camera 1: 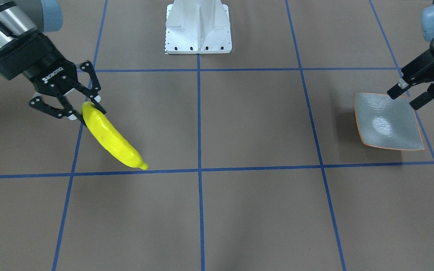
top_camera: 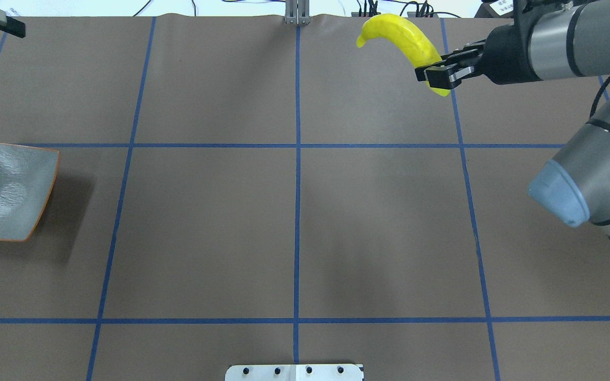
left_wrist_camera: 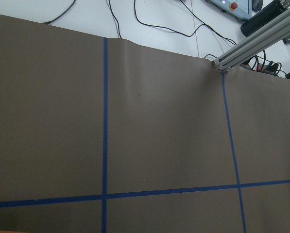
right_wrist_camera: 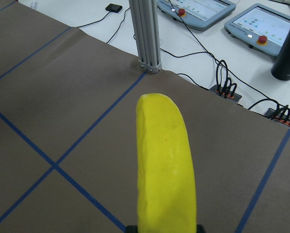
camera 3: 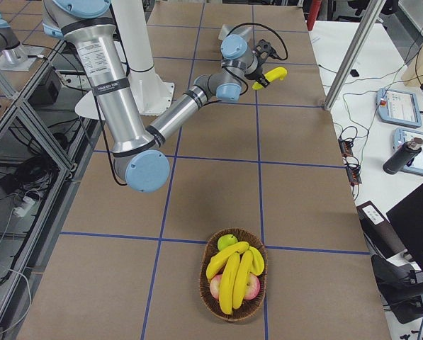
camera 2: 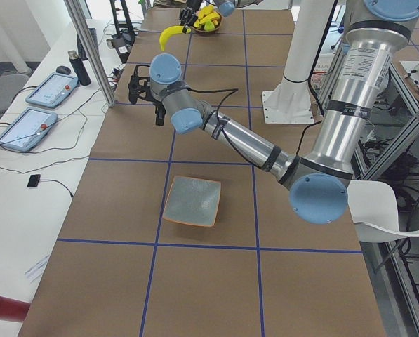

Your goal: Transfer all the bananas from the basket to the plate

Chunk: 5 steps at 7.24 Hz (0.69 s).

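The right gripper (camera 1: 83, 109) clamps one banana (camera 1: 113, 141) by its end, aloft, well apart from the plate (camera 1: 386, 122); the left gripper (camera 1: 409, 96) gapes empty; that end-hold could let it swing free

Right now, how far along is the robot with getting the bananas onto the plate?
Nothing delivered yet: the plate is bare. In hand: the right end effector holds one banana in the air, well away from the plate. Left to do: at least three bananas lie in the basket beside apples. The left end effector hangs open and empty.
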Available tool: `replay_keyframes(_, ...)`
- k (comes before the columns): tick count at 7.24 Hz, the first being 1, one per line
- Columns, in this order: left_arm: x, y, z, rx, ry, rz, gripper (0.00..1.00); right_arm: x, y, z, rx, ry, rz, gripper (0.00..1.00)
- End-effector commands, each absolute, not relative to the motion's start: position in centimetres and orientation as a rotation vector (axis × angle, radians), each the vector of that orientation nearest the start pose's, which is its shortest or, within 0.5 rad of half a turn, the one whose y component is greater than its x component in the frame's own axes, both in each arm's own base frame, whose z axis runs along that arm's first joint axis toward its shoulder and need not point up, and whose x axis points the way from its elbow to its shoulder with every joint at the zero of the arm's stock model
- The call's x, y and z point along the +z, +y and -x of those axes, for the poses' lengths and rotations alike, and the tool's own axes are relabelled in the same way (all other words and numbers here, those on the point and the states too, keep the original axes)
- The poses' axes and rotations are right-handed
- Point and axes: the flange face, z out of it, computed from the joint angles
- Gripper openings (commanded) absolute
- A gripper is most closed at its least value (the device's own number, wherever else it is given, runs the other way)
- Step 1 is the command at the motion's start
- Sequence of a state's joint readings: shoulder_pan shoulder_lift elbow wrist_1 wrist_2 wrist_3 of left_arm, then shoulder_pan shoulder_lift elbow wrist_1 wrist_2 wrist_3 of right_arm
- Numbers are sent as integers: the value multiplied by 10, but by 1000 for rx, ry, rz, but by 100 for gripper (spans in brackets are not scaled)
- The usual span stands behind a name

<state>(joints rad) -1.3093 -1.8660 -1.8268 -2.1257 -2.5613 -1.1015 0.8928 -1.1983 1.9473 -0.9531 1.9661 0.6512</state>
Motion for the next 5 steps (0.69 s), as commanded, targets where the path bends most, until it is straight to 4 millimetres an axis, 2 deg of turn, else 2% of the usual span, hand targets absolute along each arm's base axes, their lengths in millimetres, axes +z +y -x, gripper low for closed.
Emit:
replay_keyframes(1, 253, -544, -128, -246, 1365, -113, 100, 170, -453, 338, -207, -1153, -890, 0)
replay_keyframes(2, 229, -547, -136, -329, 1396, -40, 100, 151, -441, 356, -177, -1184, -901, 0)
replay_keyframes(3, 215, -545, -138, -371, 1416, -3, 100, 138, -429, 373, -114, -1224, -888, 0)
replay_keyframes(5, 193, -537, -170, -375, 1435, 74, 100, 110, -395, 413, -63, -1266, -912, 0)
